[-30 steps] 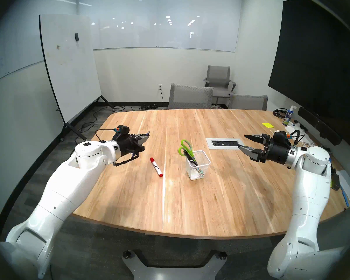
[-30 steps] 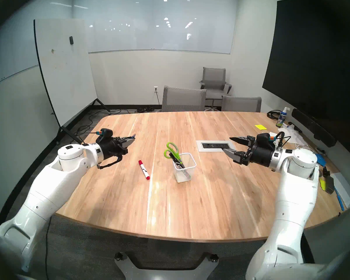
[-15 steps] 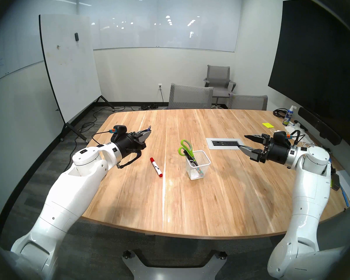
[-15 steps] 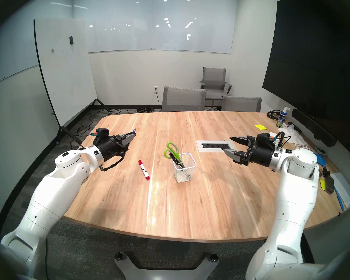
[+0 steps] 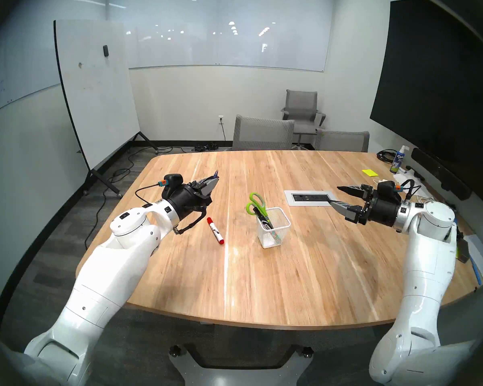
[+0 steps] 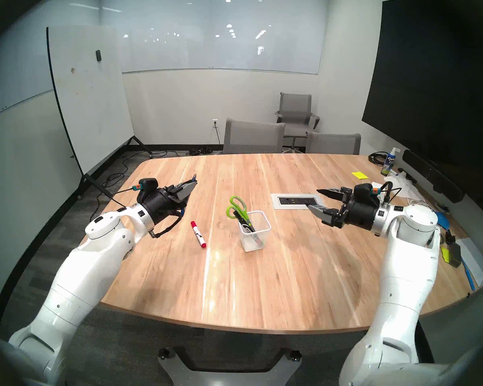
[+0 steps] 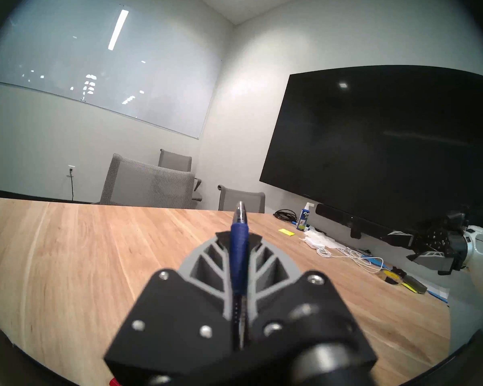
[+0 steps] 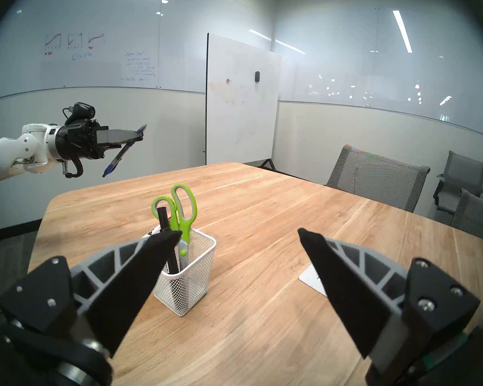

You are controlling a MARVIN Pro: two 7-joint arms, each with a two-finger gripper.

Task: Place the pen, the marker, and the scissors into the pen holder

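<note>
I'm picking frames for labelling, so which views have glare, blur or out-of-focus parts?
Head views: a bright glare streak runs down the wooden conference table, edges bent by fisheye. Left wrist view: the near body of the left pincer is soft, out of focus. Right wrist view: sharp; ceiling lights reflect in the glass wallboard.

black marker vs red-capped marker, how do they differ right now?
1. Place: the black marker stands in the pen holder beside the scissors; the red-capped marker lies on the table outside it.
2. Pose: the black marker leans near upright; the red-capped marker lies flat.
3. Look: the black marker has a dark body; the red-capped marker is white with red ends.

Shared: neither is held by a gripper.
</note>
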